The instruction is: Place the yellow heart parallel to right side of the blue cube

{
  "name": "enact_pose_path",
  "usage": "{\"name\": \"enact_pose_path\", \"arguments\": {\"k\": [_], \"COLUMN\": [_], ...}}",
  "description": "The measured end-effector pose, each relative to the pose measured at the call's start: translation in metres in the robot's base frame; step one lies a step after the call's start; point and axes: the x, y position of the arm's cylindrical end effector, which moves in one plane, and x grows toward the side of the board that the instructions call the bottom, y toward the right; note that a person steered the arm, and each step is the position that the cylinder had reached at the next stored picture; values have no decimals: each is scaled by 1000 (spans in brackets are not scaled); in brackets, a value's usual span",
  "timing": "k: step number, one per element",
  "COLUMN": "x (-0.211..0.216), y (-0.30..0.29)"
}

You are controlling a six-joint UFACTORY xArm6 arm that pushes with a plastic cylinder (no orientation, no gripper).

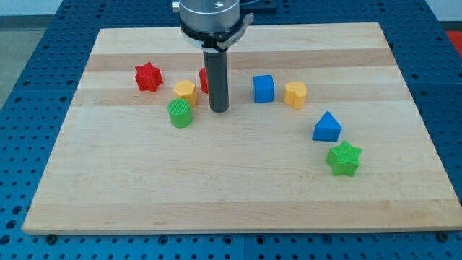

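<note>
The blue cube (263,88) sits on the wooden board (231,202) right of centre, toward the view's top. A yellow block that looks like the heart (294,94) sits close to the cube's right side, with a small gap between them. My tip (219,110) rests on the board to the left of the blue cube, about a block's width away. It stands between the cube and a second yellow block, hexagon-like (185,91).
A red block (203,79) is partly hidden behind the rod. A green cylinder (180,113) lies left of my tip, and a red star (148,76) farther left. A blue triangle (327,127) and a green star (343,158) lie at the lower right.
</note>
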Motion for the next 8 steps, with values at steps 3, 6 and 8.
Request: {"name": "enact_pose_path", "arguments": {"k": [3,6,8], "x": [-4,-16,-16], "y": [85,184,200]}}
